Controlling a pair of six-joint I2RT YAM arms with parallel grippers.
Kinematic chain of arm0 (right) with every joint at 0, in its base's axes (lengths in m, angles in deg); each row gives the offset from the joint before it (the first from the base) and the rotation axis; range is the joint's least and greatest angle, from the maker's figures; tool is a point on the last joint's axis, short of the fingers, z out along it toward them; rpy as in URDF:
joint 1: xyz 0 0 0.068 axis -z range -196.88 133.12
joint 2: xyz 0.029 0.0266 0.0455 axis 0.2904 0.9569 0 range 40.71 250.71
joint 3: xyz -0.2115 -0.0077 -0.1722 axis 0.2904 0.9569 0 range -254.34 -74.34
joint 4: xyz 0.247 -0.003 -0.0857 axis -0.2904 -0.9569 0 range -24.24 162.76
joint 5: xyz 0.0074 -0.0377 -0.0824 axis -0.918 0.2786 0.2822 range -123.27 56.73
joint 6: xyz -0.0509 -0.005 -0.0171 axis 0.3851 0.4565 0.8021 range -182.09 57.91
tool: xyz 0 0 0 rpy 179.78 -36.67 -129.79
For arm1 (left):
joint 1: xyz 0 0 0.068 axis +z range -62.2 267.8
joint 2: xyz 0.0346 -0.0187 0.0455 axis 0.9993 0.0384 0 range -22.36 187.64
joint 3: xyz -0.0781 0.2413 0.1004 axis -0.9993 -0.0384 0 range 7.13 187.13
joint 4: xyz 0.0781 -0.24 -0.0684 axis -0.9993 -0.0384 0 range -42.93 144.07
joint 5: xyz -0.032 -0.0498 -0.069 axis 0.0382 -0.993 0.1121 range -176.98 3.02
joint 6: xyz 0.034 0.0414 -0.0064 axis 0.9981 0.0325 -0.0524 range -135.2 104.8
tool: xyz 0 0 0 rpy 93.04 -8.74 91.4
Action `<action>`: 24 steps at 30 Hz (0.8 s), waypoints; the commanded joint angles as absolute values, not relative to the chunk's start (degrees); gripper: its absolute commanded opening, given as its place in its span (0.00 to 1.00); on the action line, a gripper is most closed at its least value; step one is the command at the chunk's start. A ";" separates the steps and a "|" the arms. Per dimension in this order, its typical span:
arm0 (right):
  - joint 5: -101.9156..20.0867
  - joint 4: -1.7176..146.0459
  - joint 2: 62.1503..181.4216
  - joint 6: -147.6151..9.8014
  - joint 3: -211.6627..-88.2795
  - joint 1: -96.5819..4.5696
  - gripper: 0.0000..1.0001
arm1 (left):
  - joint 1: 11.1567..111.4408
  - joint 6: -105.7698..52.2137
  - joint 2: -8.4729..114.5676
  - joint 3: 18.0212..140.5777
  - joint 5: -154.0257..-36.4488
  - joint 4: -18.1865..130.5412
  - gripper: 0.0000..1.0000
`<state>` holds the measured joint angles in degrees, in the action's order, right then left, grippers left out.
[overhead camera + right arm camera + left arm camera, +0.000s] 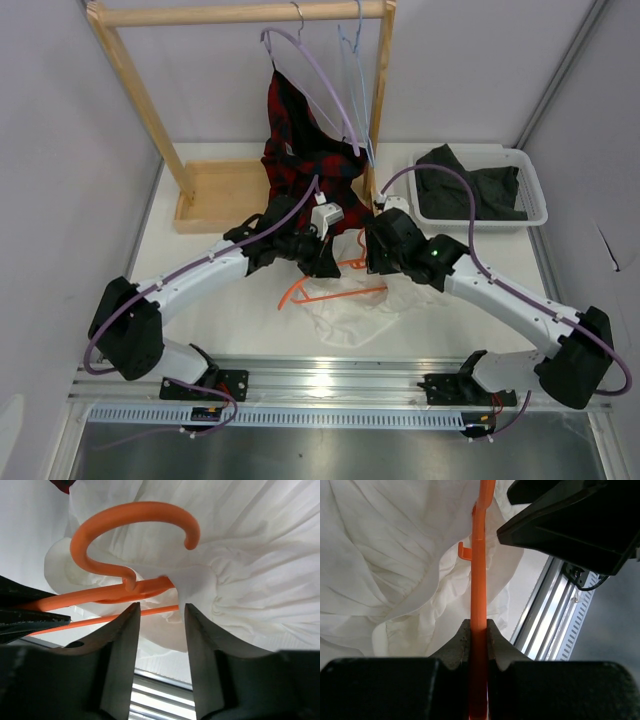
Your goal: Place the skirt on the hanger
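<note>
The orange hanger [330,293] is low over the table's middle, its thin bar [479,580] pinched in my left gripper [478,630], which is shut on it. The white skirt [350,320] lies crumpled under and around the hanger, and its folds [385,570] fill the left wrist view. My right gripper [161,611] stands open just short of the hanger's hook [130,520] and lower bar, with nothing between its fingers. Skirt fabric [250,555] bunches over the hanger's right shoulder. Both grippers meet close together above the skirt [350,262].
A wooden rack [240,14] stands at the back, with a red-and-black plaid garment [305,150] on a lilac hanger [320,80] and a pale blue wire hanger [355,70]. A white basket [535,195] at the right holds dark cloth [470,185]. A metal rail [340,380] runs along the near edge.
</note>
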<state>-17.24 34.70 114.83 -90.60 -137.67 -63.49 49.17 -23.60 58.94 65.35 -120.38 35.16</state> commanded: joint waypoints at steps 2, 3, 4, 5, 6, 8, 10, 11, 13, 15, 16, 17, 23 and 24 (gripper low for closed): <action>-15.34 36.10 108.92 -89.08 -137.10 -62.85 0.49 | 49.83 -21.53 59.03 67.33 -123.27 36.41 0.00; -17.69 38.81 108.04 -88.12 -136.74 -62.50 0.49 | 49.92 -21.53 59.20 67.60 -123.54 36.32 0.00; -18.85 40.23 106.81 -87.76 -136.04 -62.32 0.50 | 50.00 -21.44 59.73 67.69 -123.63 36.23 0.00; -19.38 40.94 106.54 -87.76 -136.04 -62.41 0.50 | 50.01 -21.44 59.82 67.77 -123.89 36.14 0.00; -20.43 42.16 106.45 -87.50 -136.21 -62.41 0.50 | 49.92 -21.35 59.91 67.77 -124.06 36.32 0.00; -21.49 43.57 106.97 -87.40 -136.47 -62.49 0.52 | 50.01 -21.53 60.08 67.69 -124.50 36.49 0.00; -22.11 44.63 108.02 -87.32 -136.91 -62.84 0.52 | 50.01 -21.61 60.08 67.69 -124.68 36.67 0.00; -22.11 44.72 109.25 -87.23 -137.70 -63.11 0.52 | 50.01 -21.61 60.34 67.77 -124.77 36.76 0.00; -21.85 45.07 110.48 -87.40 -138.06 -63.99 0.52 | 49.92 -21.79 60.35 67.86 -125.03 36.93 0.00; -20.80 45.42 112.32 -88.11 -138.32 -64.34 0.52 | 50.01 -21.88 60.26 67.86 -125.38 37.28 0.00; -20.53 45.51 112.94 -88.19 -138.23 -64.69 0.52 | 50.01 -21.97 60.26 67.86 -125.47 37.29 0.00; -20.18 45.69 113.39 -88.46 -138.15 -64.69 0.52 | 50.01 -22.05 60.17 67.86 -125.73 37.46 0.00; -17.98 48.68 117.08 -88.46 -138.49 -64.87 0.37 | 49.92 -21.79 60.00 68.12 -125.91 36.76 0.00; -17.02 48.07 117.69 -88.46 -138.76 -65.04 0.31 | 49.92 -21.70 59.91 68.13 -125.56 36.59 0.00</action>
